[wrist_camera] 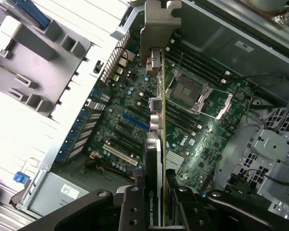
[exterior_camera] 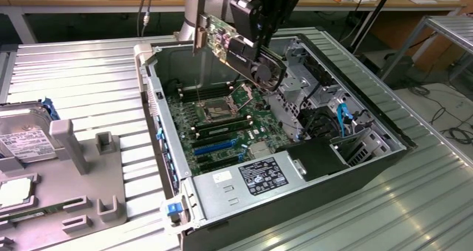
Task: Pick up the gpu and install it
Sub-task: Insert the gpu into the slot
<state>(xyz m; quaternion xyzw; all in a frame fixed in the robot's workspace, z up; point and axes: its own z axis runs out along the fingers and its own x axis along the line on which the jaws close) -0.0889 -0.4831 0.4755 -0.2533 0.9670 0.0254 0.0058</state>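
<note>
An open computer case (exterior_camera: pixel 159 96) was seen lying on its side on the ribbed metal desk (exterior_camera: pixel 88 73), with its motherboard (exterior_camera: pixel 221 123) exposed. The CPU socket (exterior_camera: pixel 220 111), memory sticks (exterior_camera: pixel 210 90), blue expansion slots (exterior_camera: pixel 214 146), power supply (exterior_camera: pixel 258 179) and drive cage (exterior_camera: pixel 296 68) were crowded beneath the load. A hard drive (exterior_camera: pixel 26 143) was propped in a grey fixture (exterior_camera: pixel 74 168) at the exterior view's left. The arm (exterior_camera: pixel 194 7) was reached down from above, and the tool (exterior_camera: pixel 247 37) was pinched on the gpu (exterior_camera: pixel 236 49) at its upper edge. The gpu was held on edge in the air over the motherboard, clear of the slots. Its long axis ran from the silver bracket (wrist_camera: pixel 160 24) near the case's rear wall toward the fan (exterior_camera: pixel 266 71) end.
</note>
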